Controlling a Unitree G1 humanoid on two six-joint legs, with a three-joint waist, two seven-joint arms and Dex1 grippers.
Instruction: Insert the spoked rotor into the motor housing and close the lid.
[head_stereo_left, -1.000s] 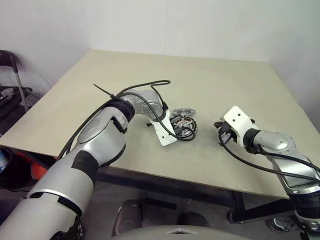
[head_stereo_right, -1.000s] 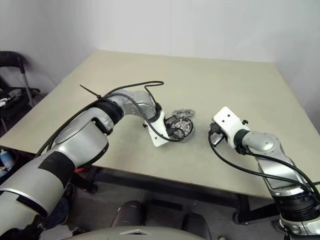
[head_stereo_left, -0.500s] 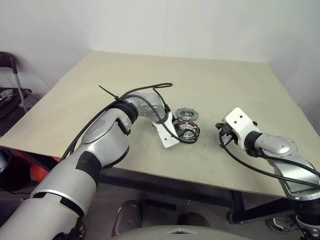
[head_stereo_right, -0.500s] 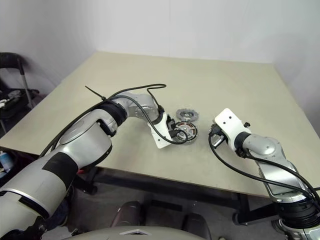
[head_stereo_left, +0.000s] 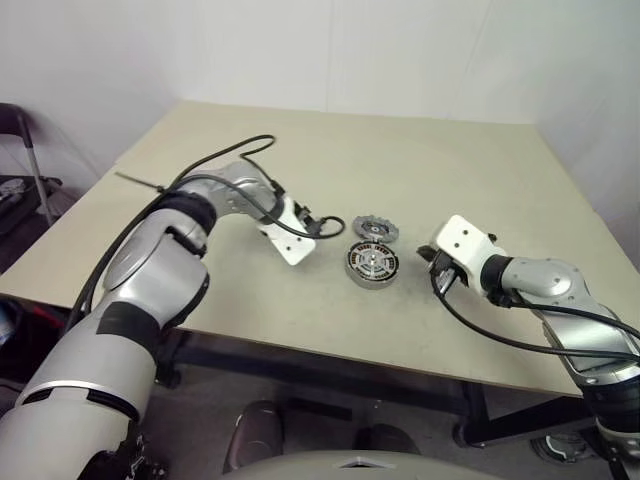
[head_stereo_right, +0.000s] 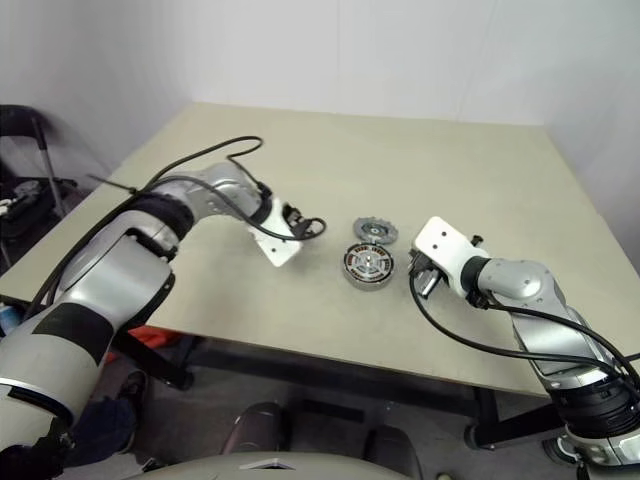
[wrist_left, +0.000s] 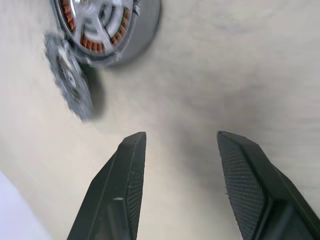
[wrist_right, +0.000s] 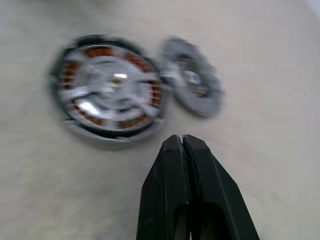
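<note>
The spoked rotor (wrist_right: 107, 97) sat in the motor housing (head_stereo_left: 371, 266); the lid (head_stereo_left: 375, 229) beside it awaited pickup. The left gripper (wrist_left: 182, 145) was released and empty, the right gripper (wrist_right: 182, 145) clenched on nothing.

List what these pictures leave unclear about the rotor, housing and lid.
- Rotor seating: it sits inside the housing, but the right wrist view is blurred, so full seating cannot be judged.
- Housing in the left wrist view: cut off by the picture's edge.
- Lid: too small in the head views, blurred in both wrist views; its cut-outs are unreadable.
- Lid and housing: touching or apart, unclear.
</note>
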